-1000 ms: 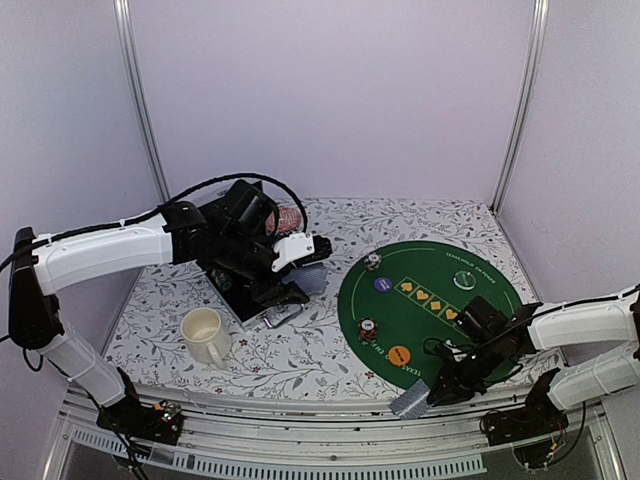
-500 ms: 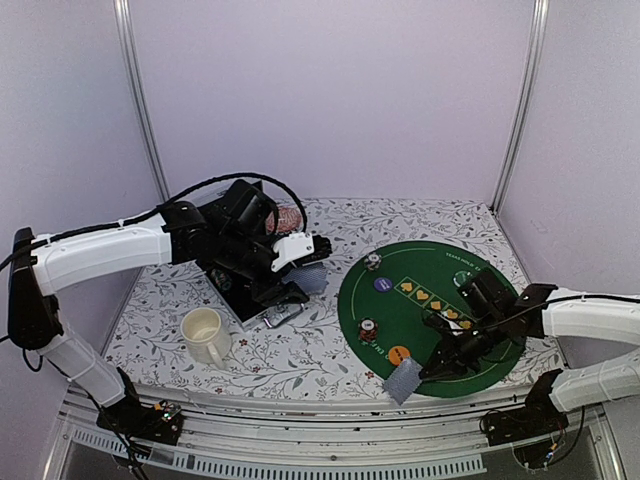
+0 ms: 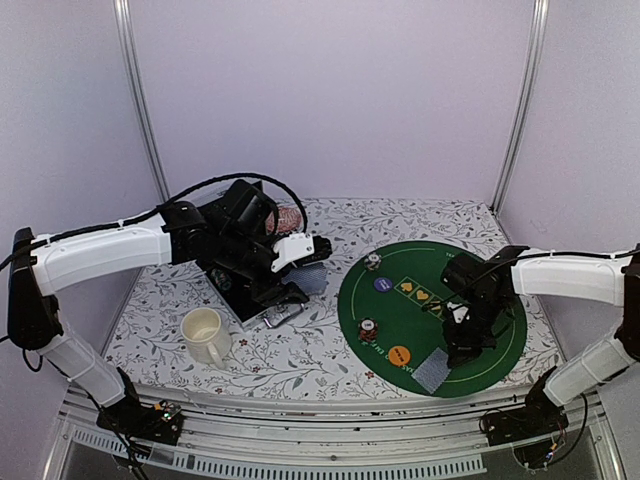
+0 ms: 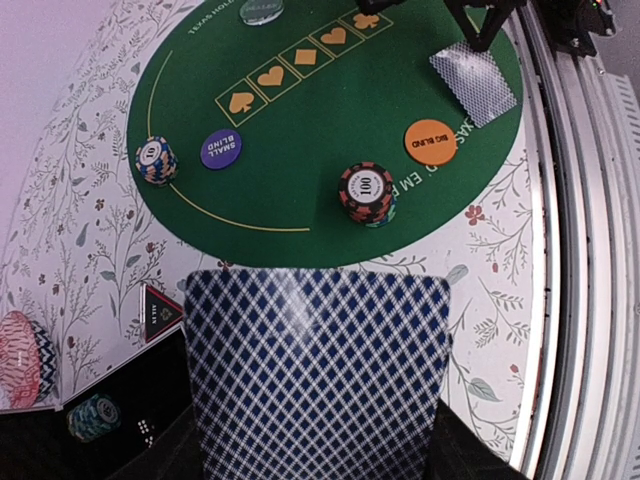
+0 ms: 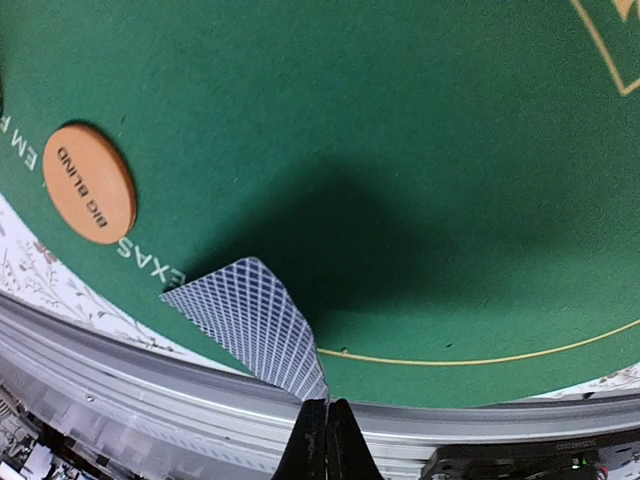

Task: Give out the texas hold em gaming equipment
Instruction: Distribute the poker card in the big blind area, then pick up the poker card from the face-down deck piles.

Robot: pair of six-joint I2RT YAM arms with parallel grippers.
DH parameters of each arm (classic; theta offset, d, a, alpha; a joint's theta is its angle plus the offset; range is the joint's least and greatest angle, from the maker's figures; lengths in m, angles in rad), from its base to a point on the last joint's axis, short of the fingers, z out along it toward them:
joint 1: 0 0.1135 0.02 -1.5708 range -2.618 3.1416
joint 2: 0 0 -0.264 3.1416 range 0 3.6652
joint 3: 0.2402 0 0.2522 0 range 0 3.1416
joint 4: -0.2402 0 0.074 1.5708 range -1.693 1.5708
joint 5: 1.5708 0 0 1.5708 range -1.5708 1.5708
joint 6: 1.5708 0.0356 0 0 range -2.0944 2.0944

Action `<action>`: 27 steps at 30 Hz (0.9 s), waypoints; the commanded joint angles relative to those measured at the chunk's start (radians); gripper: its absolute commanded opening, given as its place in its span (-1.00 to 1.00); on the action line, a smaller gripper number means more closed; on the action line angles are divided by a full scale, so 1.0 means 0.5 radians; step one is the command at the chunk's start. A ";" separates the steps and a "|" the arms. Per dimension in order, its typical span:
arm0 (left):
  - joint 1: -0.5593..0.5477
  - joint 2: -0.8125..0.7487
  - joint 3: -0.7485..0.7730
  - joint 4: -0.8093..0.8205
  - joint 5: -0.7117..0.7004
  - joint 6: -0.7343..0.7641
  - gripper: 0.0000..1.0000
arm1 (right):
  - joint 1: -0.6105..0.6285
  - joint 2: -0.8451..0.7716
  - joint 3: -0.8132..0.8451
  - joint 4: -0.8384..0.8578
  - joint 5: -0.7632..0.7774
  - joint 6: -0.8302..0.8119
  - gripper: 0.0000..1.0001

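A round green mat (image 3: 495, 320) lies on the right of the table. My right gripper (image 3: 457, 350) is shut on the corner of one blue-backed playing card (image 5: 250, 320), which hangs tilted over the mat's near edge beside the orange disc (image 5: 95, 182). My left gripper (image 3: 300, 276) stays left of the mat, part open around the card deck (image 4: 318, 380), which hides its fingertips. On the mat are two chip stacks (image 4: 366, 192) (image 4: 157, 160), a purple disc (image 4: 221, 149) and a clear disc (image 4: 261, 10). A black-red triangle marker (image 4: 160, 311) lies off the mat.
A cream mug (image 3: 205, 333) stands at the front left. A black box (image 3: 240, 298) under the left arm holds a teal chip stack (image 4: 95, 416). A pink striped round object (image 4: 18, 360) sits behind it. The metal front rail (image 5: 200, 420) runs just below the held card.
The right gripper closed on the card and carried it from the table's front edge back and right, over the mat's near rim. The left arm and deck have not moved.
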 commanded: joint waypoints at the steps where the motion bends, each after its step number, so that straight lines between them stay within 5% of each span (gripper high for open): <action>1: -0.024 -0.071 0.008 0.029 0.019 0.024 0.21 | -0.026 0.153 0.118 -0.081 0.311 -0.098 -0.96; 6: -0.027 -0.065 0.015 0.025 0.018 0.028 0.21 | -0.036 0.255 0.145 -0.014 0.335 -0.190 -0.90; 11: -0.027 -0.073 0.018 0.012 0.015 0.032 0.22 | -0.036 0.257 0.350 -0.212 0.666 -0.134 -0.04; 16: -0.038 -0.068 0.033 0.006 0.028 0.042 0.22 | 0.013 0.198 0.753 -0.205 0.825 -0.172 0.51; 19: -0.050 -0.068 0.038 0.006 0.025 0.063 0.22 | 0.079 0.054 0.834 0.308 0.277 -0.346 0.99; 22: -0.062 -0.061 0.053 -0.001 0.011 0.065 0.22 | 0.085 -0.089 0.633 1.075 -0.397 -0.336 0.98; 27: -0.073 -0.056 0.070 -0.008 -0.006 0.062 0.22 | 0.137 -0.074 0.357 2.067 -0.749 -0.018 0.98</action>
